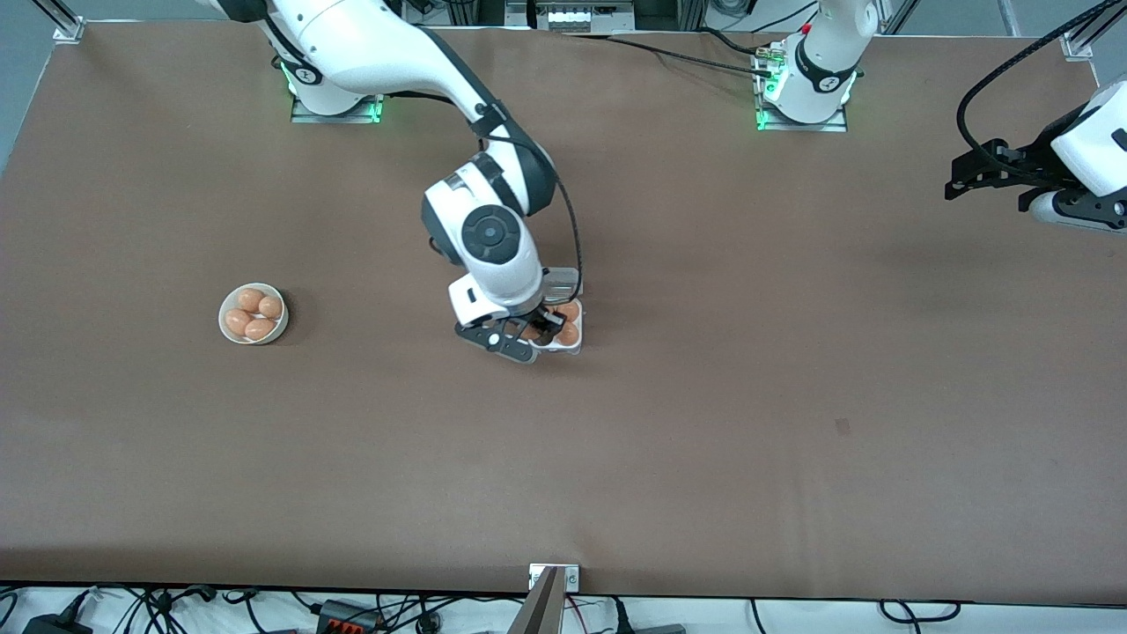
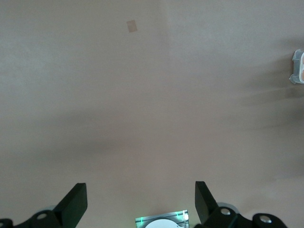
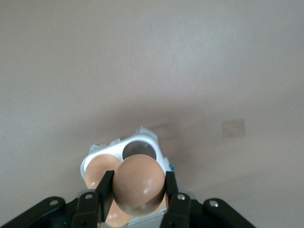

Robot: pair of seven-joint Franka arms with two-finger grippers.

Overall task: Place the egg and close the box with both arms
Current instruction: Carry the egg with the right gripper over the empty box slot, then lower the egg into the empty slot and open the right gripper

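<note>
**A:** What sits between the jaws of the right gripper?

**B:** The egg. The two black fingers pinch it from either side, and its rounded end pokes out past their tips.

**A:** And just past the jaws?

**B:** The box lies directly under them with its lid swung open. One empty cell shows just ahead of the held egg, and another egg rests in the cell beside it. From the front view the right gripper hangs low over the box, with two seated eggs visible at the box's edge toward the left arm's end of the table. Whether the held egg touches a cell yet I cannot tell.

**A:** Going farther out from those jaws?

**B:** Bare brown table all around the box. Well away, toward the right arm's end, stands a round white bowl holding four more eggs.

**A:** The other arm?

**B:** It waits. The left gripper hangs high over the table's edge at the left arm's end, well apart from the box. Its jaws stand spread wide with nothing between them; in its wrist view the left gripper shows two fingertips far apart, only table beneath, and a sliver of the box at the picture's rim.
</note>
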